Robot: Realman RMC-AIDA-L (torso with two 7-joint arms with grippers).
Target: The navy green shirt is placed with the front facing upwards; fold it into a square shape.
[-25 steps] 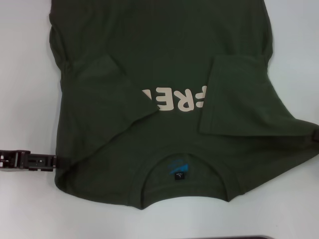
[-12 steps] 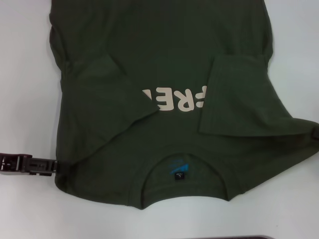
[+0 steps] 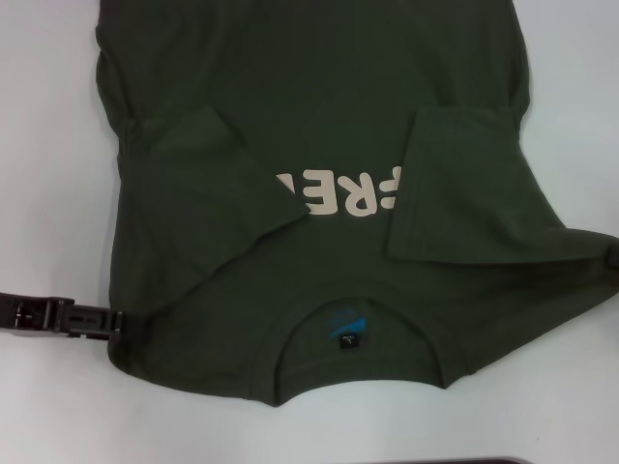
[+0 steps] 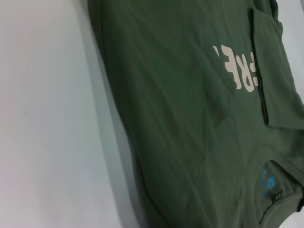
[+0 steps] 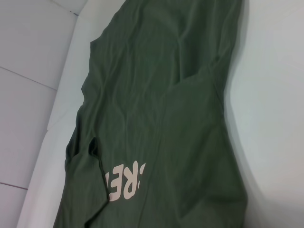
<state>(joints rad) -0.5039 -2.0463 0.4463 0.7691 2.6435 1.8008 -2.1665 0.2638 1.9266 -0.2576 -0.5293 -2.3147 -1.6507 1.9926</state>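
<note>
The navy green shirt (image 3: 319,126) lies front up on the white table (image 3: 48,145), collar toward me. Its cream print (image 3: 338,193) is partly covered by both short sleeves, which are folded inward: one (image 3: 208,184) on the left, one (image 3: 455,184) on the right. A blue-and-black neck label (image 3: 346,329) shows inside the collar. My left gripper (image 3: 114,321) lies low at the shirt's left shoulder edge, touching the cloth. Only a sliver of my right gripper (image 3: 611,263) shows at the right shoulder edge. The shirt (image 4: 190,118) fills much of the left wrist view, and the shirt (image 5: 156,109) also fills much of the right wrist view.
Bare white table (image 3: 571,97) lies on both sides of the shirt and in front of the collar. A dark strip (image 3: 484,461) runs along the near edge of the head view. The right wrist view shows a white tiled floor beyond the table.
My left gripper has moved down a little at the shirt's left shoulder edge. The shirt and the right gripper look unchanged.
</note>
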